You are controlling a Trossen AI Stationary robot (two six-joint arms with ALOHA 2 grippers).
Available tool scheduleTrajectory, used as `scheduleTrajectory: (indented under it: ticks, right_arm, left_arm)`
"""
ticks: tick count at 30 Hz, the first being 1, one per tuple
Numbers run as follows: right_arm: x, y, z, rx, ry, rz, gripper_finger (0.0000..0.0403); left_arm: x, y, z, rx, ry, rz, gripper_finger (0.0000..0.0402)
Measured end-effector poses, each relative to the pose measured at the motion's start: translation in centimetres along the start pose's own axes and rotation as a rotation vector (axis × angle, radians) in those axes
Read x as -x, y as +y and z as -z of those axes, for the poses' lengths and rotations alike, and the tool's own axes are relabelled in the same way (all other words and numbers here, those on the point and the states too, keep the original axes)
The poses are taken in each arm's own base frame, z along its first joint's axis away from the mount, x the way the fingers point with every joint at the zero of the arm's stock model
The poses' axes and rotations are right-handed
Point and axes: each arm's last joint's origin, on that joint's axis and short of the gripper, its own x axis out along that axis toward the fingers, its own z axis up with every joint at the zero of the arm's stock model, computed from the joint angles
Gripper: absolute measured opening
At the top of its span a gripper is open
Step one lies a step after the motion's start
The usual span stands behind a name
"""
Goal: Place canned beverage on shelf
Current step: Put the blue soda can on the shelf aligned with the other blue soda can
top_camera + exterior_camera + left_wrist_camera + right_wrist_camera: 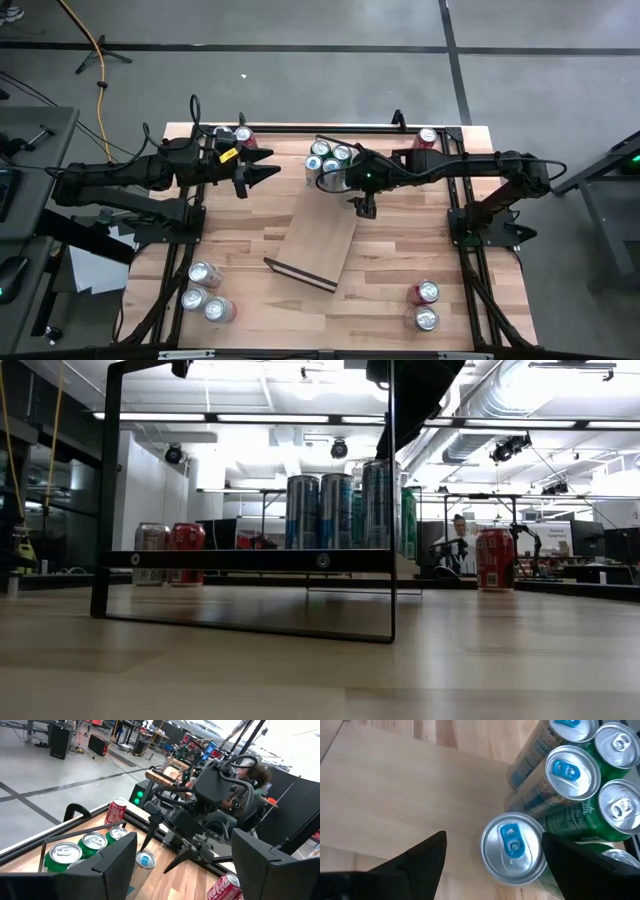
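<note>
Above the shelf's far end: right gripper [492,855] hangs with fingers spread around a blue-tabbed can [512,847], one finger each side, not closed on it.
Shelf [318,238]: lies askew mid-table, cans [330,160] clustered at its far end.
Left gripper [262,176]: waits beside that cluster, fingers apart, holding nothing.
Risk: neighbouring cans [570,770] stand touching; a finger could likely nudge one over.
Cause: tight gaps, tall narrow cans.

The green can [620,812] at the shelf's [395,795] far end is being cut off. Some can labels are being left unreadable.
</note>
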Motion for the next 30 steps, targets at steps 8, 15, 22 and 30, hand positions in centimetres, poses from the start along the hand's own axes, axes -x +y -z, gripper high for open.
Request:
scheduleTrajectory:
  ticks: [8,15,22,30]
  right_arm:
    - [0.0,-0.3,-0.5,-0.033,-0.044,0.049,0.0312]
    - [0.0,-0.3,0.1,-0.018,0.015,0.046,0.0256]
    - [0.2,-0.1,0.2,-0.067,0.012,-0.035,0.0023]
    - [0.6,2.4,0.3,-0.114,0.022,-0.102,0.0005]
  left_arm:
    - [0.0,0.0,0.0,-0.02,0.0,0.0,0.0248]
    - [0.0,0.0,0.0,-0.022,0.001,0.0,0.0248]
    - [0.0,0.0,0.0,-0.022,0.001,0.0,0.0248]
    - [0.0,0.0,0.0,-0.022,0.002,-0.001,0.0248]
